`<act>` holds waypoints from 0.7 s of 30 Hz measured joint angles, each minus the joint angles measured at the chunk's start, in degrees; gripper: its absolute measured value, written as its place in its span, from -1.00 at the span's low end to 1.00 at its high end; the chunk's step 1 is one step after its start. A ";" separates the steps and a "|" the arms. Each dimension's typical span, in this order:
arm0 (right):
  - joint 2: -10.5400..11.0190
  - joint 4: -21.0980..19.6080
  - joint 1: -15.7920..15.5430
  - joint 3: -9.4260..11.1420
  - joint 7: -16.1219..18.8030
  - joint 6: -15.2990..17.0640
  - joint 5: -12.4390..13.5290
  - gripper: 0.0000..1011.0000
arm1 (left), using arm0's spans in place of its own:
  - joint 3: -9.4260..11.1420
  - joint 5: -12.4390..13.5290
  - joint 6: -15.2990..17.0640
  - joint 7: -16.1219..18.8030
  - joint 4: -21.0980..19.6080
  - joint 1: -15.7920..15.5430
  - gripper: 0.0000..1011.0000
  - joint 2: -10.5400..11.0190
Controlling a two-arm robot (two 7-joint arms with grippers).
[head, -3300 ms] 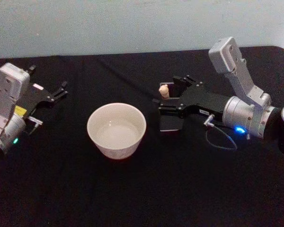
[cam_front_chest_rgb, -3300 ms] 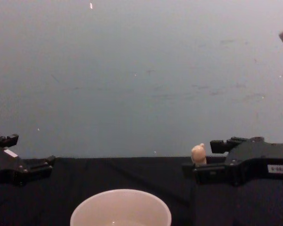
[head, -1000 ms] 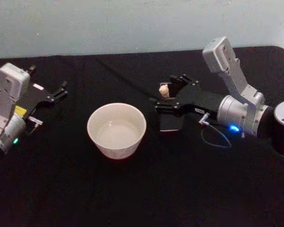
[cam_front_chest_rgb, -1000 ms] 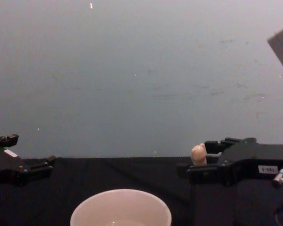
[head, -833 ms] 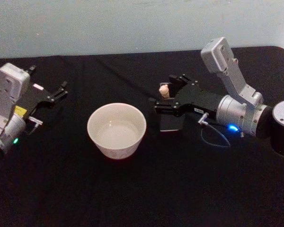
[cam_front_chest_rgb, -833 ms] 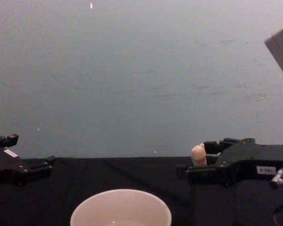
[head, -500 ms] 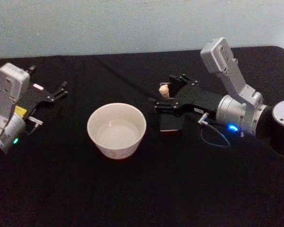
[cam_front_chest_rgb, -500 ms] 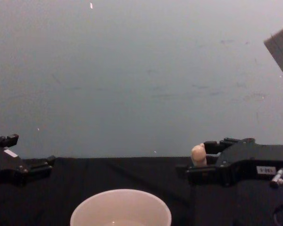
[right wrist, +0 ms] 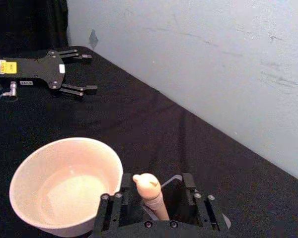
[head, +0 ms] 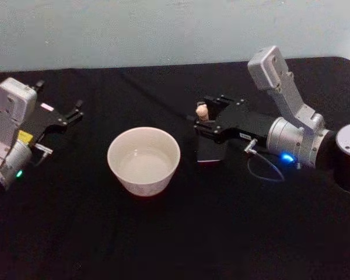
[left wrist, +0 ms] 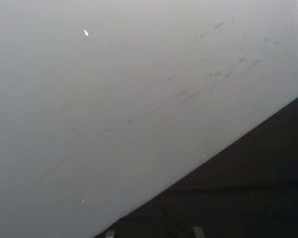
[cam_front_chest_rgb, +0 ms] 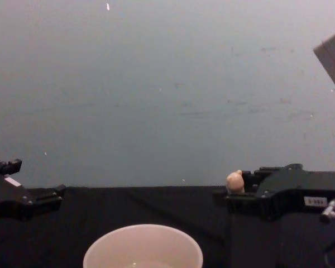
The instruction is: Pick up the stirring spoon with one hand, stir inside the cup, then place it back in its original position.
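The cream cup point(head: 143, 160) stands mid-table, also seen in the right wrist view point(right wrist: 64, 183) and low in the chest view point(cam_front_chest_rgb: 142, 245). To its right is the dark square holder point(head: 210, 153) with the stirring spoon upright in it. The spoon's beige knob point(head: 202, 111) point(right wrist: 147, 182) point(cam_front_chest_rgb: 234, 181) sticks up. My right gripper point(head: 200, 112) point(right wrist: 154, 198) is level with that knob, its fingers close on either side of the handle and open, with a narrow gap. My left gripper point(head: 60, 95) point(right wrist: 92, 73) rests open at the far left.
A black cloth covers the table point(head: 163, 233), and a pale wall point(cam_front_chest_rgb: 167, 84) rises just behind it. A thin cable loop point(head: 268, 172) hangs off the right arm near the holder. Bare cloth lies in front of the cup.
The right gripper's fingers have drawn closer together around the spoon's knob. Cup, holder and left arm have stayed put.
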 joint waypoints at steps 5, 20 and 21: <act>0.00 -0.03 0.00 0.00 0.00 0.02 0.02 0.01 | 0.00 0.00 0.00 0.00 0.00 0.00 0.98 0.00; 0.00 -0.10 0.00 0.02 -0.03 -0.01 0.11 -0.61 | 0.00 0.00 0.00 0.00 0.00 0.00 0.98 0.00; 0.00 -0.10 0.00 0.02 -0.03 -0.01 0.10 -0.61 | 0.00 0.00 0.00 0.00 0.00 0.00 0.98 0.00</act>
